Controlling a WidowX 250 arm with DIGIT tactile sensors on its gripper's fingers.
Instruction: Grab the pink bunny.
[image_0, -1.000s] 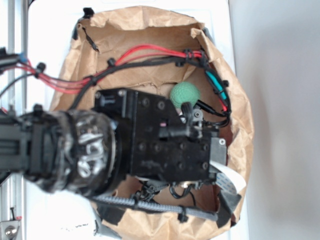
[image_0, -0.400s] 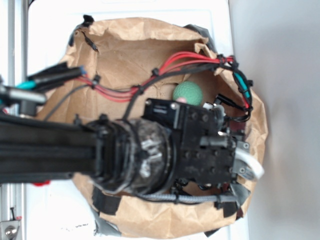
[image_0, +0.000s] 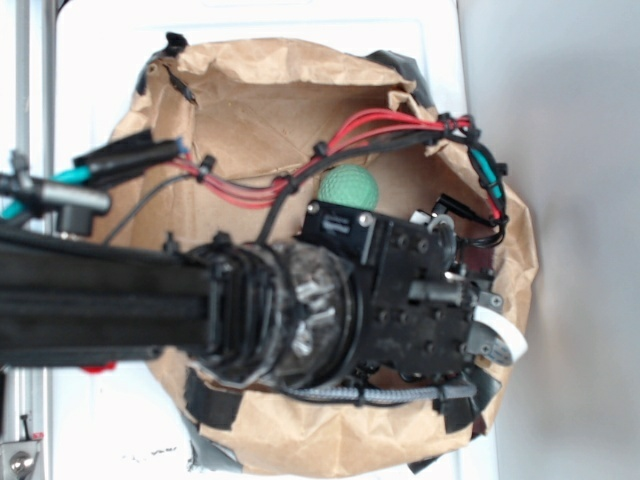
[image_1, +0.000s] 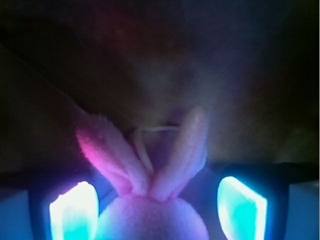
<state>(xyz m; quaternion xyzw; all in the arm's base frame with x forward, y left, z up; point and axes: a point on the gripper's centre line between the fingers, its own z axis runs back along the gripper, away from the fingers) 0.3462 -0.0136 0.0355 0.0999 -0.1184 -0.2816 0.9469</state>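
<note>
The wrist view shows the pink bunny (image_1: 152, 217) from close up. Its round head sits low in the frame, and two long ears (image_1: 107, 150) rise in a V. My gripper (image_1: 159, 209) is open and straddles the head. The left pad (image_1: 74, 212) is almost against the head, while the right pad (image_1: 242, 207) stands off with a gap. In the exterior view the gripper (image_0: 425, 305) is down inside the brown paper bag (image_0: 250, 110), and its body hides the bunny.
A green knitted ball (image_0: 347, 188) lies in the bag just behind the gripper body. Red and black cables (image_0: 300, 170) drape across the bag's opening. The bag's crumpled walls (image_0: 515, 260) stand close on the right. Around the bag is a white surface (image_0: 100, 50).
The arm has moved right and deeper into the bag. The bag's right wall has bulged outward, and the green ball has shifted slightly left.
</note>
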